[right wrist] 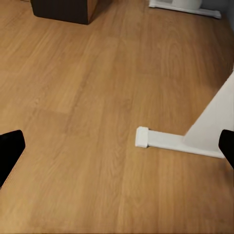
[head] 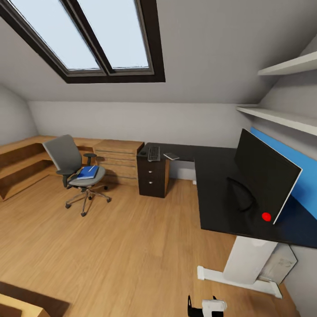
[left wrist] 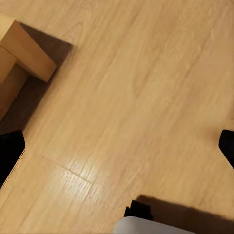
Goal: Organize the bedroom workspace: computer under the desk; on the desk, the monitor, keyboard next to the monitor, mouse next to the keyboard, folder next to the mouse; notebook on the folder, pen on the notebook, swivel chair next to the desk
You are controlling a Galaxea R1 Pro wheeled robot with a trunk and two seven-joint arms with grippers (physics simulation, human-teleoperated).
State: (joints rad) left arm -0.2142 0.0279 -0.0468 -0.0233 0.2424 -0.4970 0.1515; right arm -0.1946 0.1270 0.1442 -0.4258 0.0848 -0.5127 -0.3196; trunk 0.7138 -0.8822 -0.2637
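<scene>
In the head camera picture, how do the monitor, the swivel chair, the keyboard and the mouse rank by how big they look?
1. monitor, though it stands nearest the camera, which inflates it
2. swivel chair, farther off, so it may truly be as big or bigger
3. keyboard
4. mouse, a tiny dark lump beside the keyboard

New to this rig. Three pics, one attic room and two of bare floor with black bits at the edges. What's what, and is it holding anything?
It is a simulated wheeled robot with two arms. The big picture comes from its head camera. It shows the black desk carrying the monitor, the keyboard, the mouse and a thin grey pad. The swivel chair stands apart with the blue folder on its seat. The other two pictures come from cameras at each wrist, aimed at the wood floor. The black bits are the fingers of the left gripper and right gripper, spread wide, holding nothing. The right wrist picture also shows a white desk leg.
</scene>
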